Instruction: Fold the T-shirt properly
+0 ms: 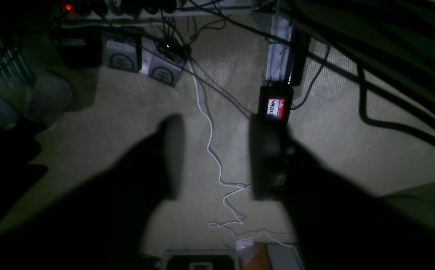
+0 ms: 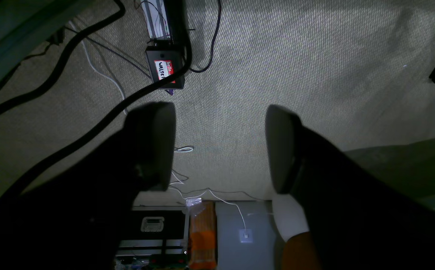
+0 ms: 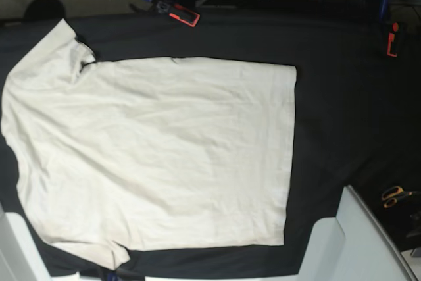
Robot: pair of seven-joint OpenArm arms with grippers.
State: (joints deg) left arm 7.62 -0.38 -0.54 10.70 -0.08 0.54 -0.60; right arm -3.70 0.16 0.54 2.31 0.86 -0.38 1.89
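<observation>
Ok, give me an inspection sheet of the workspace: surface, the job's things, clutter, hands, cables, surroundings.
Surface: black tablecloth, mostly covered.
Job's things: T-shirt lies spread flat, unfolded, slightly wrinkled, hem toward the base view's right.
Clutter: orange-handled scissors at the right edge; red-and-black tool at the far edge.
Hands: left hand and right hand both open, empty, off the table over carpet.
Cables: white cable and black cables on the floor.
Surroundings: beige carpet, labelled black box.

Left gripper and right gripper agape (both empty).
</observation>
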